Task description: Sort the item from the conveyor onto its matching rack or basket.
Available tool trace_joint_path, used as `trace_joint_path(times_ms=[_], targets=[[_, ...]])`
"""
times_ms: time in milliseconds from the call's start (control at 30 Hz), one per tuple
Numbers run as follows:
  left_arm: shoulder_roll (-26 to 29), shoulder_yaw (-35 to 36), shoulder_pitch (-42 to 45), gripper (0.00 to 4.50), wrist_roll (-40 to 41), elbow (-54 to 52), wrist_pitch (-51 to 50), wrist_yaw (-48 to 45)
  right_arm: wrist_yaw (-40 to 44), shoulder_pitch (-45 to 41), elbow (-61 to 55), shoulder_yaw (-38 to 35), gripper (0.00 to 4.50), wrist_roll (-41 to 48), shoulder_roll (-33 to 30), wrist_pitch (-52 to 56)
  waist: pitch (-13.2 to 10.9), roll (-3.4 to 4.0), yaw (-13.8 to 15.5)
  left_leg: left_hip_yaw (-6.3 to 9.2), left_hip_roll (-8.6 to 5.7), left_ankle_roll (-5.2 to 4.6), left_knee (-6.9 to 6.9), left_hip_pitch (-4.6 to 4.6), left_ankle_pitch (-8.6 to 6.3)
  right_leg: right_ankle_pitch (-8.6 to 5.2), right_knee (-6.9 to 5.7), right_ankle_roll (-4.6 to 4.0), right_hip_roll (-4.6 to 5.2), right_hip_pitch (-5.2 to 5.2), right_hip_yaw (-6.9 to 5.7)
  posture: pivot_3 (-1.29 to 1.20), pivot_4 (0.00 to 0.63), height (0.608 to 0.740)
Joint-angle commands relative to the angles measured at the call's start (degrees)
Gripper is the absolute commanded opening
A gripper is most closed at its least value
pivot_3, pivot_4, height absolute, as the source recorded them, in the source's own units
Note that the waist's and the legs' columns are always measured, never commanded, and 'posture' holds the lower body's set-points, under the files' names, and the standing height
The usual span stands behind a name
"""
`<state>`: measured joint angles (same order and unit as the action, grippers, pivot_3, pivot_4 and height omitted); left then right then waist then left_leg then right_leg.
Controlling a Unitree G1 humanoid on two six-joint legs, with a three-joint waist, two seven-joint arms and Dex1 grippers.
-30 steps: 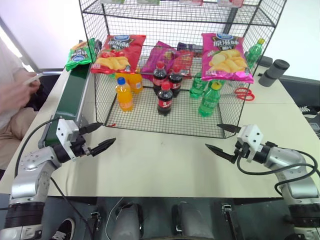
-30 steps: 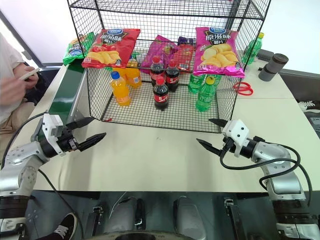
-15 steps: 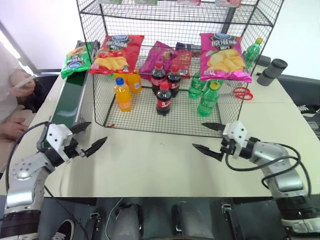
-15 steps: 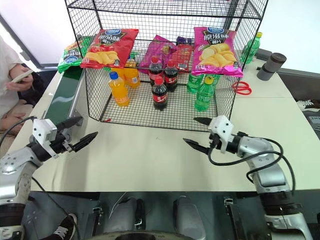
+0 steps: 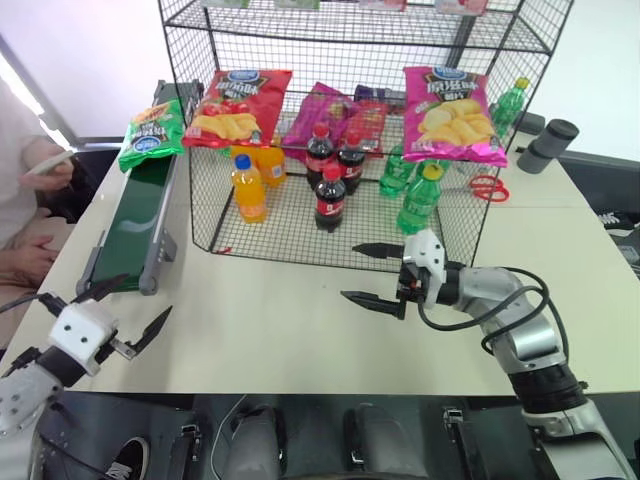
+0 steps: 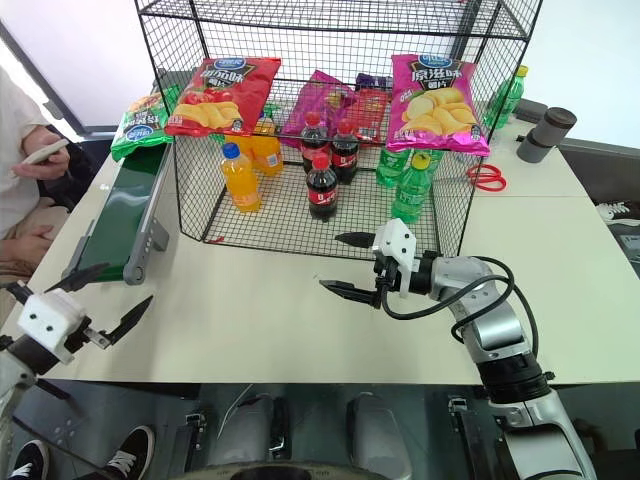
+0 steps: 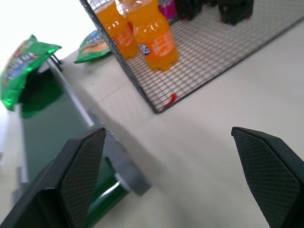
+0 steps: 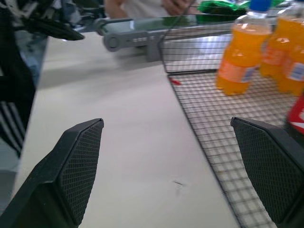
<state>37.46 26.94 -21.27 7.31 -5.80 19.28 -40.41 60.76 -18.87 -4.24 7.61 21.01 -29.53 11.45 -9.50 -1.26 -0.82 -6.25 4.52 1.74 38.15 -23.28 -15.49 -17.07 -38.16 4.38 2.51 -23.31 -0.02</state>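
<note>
**Both arms shifted over the table; green bag farther along the belt**

Since the earlier frame, left gripper has drawn back toward the table's near left corner, and right gripper has swung leftward in front of the rack; both sets of fingers are spread wide and empty. Beige table lies beneath them. Beyond the left gripper runs the conveyor, with the green crisp bag at its far end, nearer than before. A seated person waits farther left.
</note>
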Motion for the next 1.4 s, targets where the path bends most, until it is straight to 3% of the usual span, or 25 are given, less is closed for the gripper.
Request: trace_joint_path(times_ms=[33, 367, 633, 833, 1400], targets=[[2.2, 3.4, -2.5, 4.5, -7.0, 1.3, 6.7, 3.3, 0.7, -1.3, 0.5, 0.5, 4.47, 0.2, 1.2, -0.9, 0.0, 0.01, -0.1, -0.01, 0.01, 0.0, -0.01, 0.0, 0.0, 0.0, 0.0, -0.01, -0.01, -0.01, 0.0, 0.0, 0.15, 0.74], [0.9, 4.5, -5.6, 4.5, -6.9, 2.3, 7.3, 7.5, 2.6, -2.5, 1.5, 0.6, 4.47, 1.1, 2.0, 0.2, 0.0, -0.03, -0.1, -0.05, 0.12, -0.02, -0.03, -0.01, -0.02, 0.0, 0.0, -0.01, 0.06, -0.04, 0.0, 0.0, 0.15, 0.74], [7.0, 7.8, -5.7, 4.5, -24.9, 8.2, 16.1, 19.2, 2.0, -2.9, 2.5, 0.9, 4.47, -0.7, 3.1, -2.0, 0.0, -0.03, -0.1, -0.09, 0.13, -0.02, -0.03, -0.01, -0.02, 0.0, 0.0, -0.02, 0.04, -0.06, 0.0, 0.0, 0.15, 0.74], [8.6, 7.2, -5.6, 4.5, -30.0, 10.2, 16.8, 24.6, 5.0, -2.0, 0.9, 4.3, 4.47, -2.6, 2.1, -3.2, 0.0, -0.04, -0.2, -0.19, 0.16, -0.02, -0.07, -0.02, -0.02, 0.0, 0.0, -0.01, 0.06, -0.1, 0.0, 0.0, 0.15, 0.74], [12.2, 3.6, -1.3, 4.5, -30.5, 14.0, 12.1, 26.5, 4.6, -2.6, -3.0, 4.4, 4.47, -0.4, 1.4, 0.6, 0.1, -0.05, -0.2, -0.26, 0.19, -0.02, -0.09, -0.03, -0.02, 0.0, 0.0, -0.01, 0.09, -0.13, -0.01, 0.0, 0.15, 0.74]])
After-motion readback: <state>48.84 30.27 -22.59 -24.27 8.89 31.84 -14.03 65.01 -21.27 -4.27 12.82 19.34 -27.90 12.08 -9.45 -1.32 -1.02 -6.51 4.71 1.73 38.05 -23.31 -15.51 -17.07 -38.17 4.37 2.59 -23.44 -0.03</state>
